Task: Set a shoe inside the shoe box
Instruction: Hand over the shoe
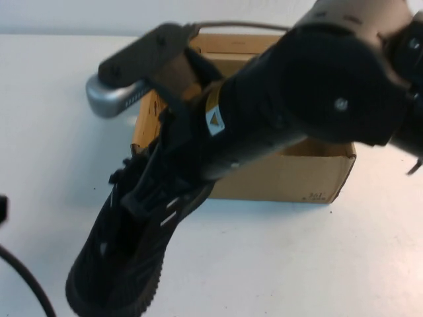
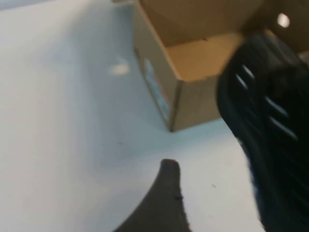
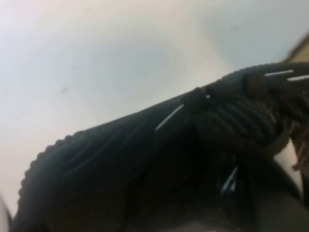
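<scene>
1. A plain white tabletop (image 1: 59, 132) runs back to a pale wall, and little stands on it besides the task's own things.
2. The shoe box (image 1: 310, 175) sits open toward the far middle, its brown walls upright. From the left wrist view, what shows of its inside looks bare.
3. The shoe (image 1: 125, 251) hangs in front of the box's left end, toe pointing down and toward the camera. It appears lifted clear of the tabletop, heel end up beside the near wall of the box.
4. The right gripper (image 1: 168, 168) comes in from the upper right across the box and seems to hold the shoe at its collar. Its fingers are buried in black mesh and laces, so I cannot tell how they sit.
5. The left gripper (image 2: 166, 203) hovers high at the left, well apart from the shoe; only one dark fingertip shows, so its state is unclear.
6. Judged step: carrying. The next move calls for the left gripper to take hold of the shoe, then the right to let go.
</scene>
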Robot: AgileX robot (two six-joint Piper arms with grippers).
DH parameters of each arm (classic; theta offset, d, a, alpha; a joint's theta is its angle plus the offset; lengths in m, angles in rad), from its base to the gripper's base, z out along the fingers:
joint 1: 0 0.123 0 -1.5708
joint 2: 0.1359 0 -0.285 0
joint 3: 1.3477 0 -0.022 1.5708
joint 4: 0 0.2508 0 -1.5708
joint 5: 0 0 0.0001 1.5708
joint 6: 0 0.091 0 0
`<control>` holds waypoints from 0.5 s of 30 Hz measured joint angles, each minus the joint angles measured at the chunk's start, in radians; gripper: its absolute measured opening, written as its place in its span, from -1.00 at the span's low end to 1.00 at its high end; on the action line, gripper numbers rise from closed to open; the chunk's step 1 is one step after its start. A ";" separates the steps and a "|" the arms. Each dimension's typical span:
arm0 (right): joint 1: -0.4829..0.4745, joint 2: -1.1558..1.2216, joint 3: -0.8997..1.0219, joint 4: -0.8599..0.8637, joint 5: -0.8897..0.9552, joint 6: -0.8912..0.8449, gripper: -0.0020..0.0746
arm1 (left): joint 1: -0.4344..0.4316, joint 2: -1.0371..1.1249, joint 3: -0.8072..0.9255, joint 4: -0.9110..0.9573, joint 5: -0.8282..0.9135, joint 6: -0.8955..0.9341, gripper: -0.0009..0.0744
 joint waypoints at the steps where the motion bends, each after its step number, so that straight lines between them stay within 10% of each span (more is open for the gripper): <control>1: 0.000 0.000 -0.017 -0.021 0.013 0.022 -0.94 | 0.000 0.000 0.000 -0.024 0.020 0.024 0.68; 15: -0.044 0.083 -0.221 -0.100 0.135 0.102 -0.94 | 0.000 0.000 0.000 -0.324 0.066 0.443 0.80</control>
